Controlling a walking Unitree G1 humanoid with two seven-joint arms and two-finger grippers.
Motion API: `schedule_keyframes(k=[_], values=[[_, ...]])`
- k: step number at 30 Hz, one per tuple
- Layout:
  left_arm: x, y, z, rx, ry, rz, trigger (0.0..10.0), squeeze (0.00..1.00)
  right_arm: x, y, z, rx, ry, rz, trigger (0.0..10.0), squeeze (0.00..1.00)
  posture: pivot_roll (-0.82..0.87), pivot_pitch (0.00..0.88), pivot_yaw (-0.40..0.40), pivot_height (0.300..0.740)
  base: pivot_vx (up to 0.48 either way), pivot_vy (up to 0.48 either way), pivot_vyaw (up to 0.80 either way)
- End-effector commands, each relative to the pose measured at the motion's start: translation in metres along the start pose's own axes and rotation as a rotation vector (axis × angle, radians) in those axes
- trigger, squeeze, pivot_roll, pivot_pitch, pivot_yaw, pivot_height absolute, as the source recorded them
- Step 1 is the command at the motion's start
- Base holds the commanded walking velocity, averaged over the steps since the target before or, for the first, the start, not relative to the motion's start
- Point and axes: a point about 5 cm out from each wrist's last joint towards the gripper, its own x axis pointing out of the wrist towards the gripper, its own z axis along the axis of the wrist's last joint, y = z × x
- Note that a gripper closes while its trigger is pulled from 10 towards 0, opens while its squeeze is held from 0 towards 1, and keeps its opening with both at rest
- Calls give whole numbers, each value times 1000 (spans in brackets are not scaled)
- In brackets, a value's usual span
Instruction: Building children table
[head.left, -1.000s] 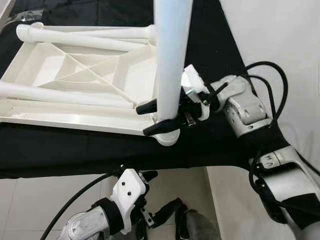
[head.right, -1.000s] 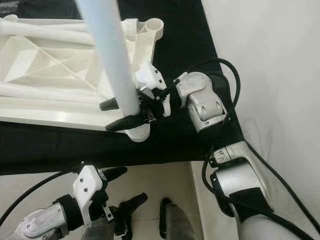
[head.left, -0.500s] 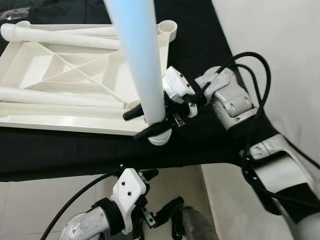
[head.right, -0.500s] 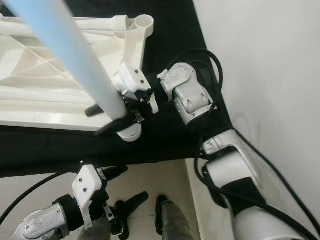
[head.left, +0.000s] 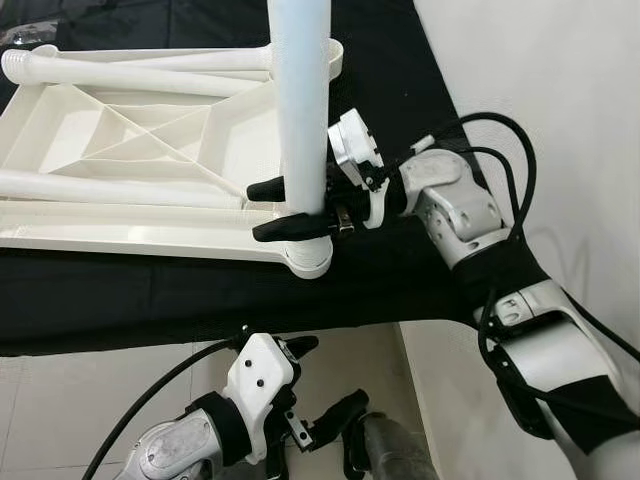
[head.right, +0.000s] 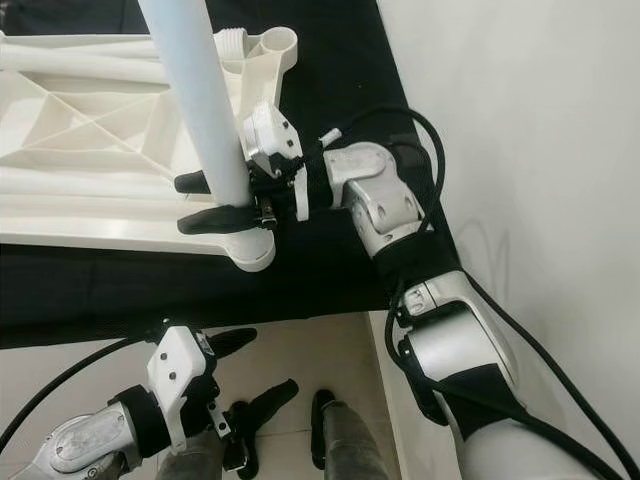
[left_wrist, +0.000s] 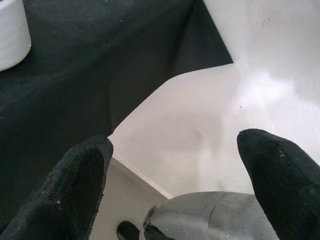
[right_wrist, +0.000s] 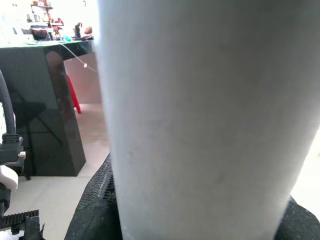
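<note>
While the upside-down white tabletop (head.left: 140, 150) fills the head view's upper left on a black cloth (head.left: 150, 300), the right gripper (head.left: 285, 210) clamps an upright white table leg (head.left: 303, 100) at centre. Bottom centre, the left gripper (head.left: 325, 385) hangs with fingers spread. Its wrist view shows both fingertips (left_wrist: 80, 175) wide apart. The right wrist view shows the leg close up.

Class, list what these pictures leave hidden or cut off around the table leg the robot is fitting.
- Table leg: top cut off by the head views' upper edge.
- Corner socket: the leg and the right pincer cover the joint, so seating is unclear.
- Tabletop: left part cut off.
- Right wrist view: the leg blocks the pincer's fingers.
</note>
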Motion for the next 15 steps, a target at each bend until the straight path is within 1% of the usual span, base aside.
schedule_keyframes(k=[1, 2, 3, 4, 7, 8, 10, 15], values=[[0, -3, -6, -25, 19, -13, 10000, 0, -1, 7, -23, 67, 67, -10, 10000, 0, 124, 395, 9, 740, 0, 0, 0], [0, -3, -6, -25, 19, -13, 10000, 0, -1, 10, -23, 54, 73, 8, 10000, 0, 123, 394, 9, 740, 0, 0, 0], [0, -3, -6, -25, 19, -14, 10000, 0, 0, 14, -25, 31, 104, 31, 10000, 0, 121, 392, 8, 740, 0, 0, 0], [0, -3, -6, -25, 19, -14, 10000, 0, 0, 14, -25, 31, 104, 31, 10000, 0, 121, 392, 8, 740, 0, 0, 0], [1, -2, -6, -23, 19, -14, 10000, 0, 1, 20, -31, -15, 195, 72, 10000, 0, 121, 390, 5, 740, 0, 0, 0], [1, -2, -6, -23, 19, -14, 10000, 0, 1, 20, -31, -15, 195, 72, 10000, 0, 121, 390, 5, 740, 0, 0, 0], [1, -1, -6, -21, 18, -13, 10000, 0, 1, 23, -34, -35, 243, 84, 10000, 0, 121, 390, 5, 740, 0, 0, 0], [1, -1, -6, -21, 16, -11, 10000, 0, 2, 26, -37, -22, 265, 85, 10000, 0, 119, 388, 3, 740, 0, 0, 0]])
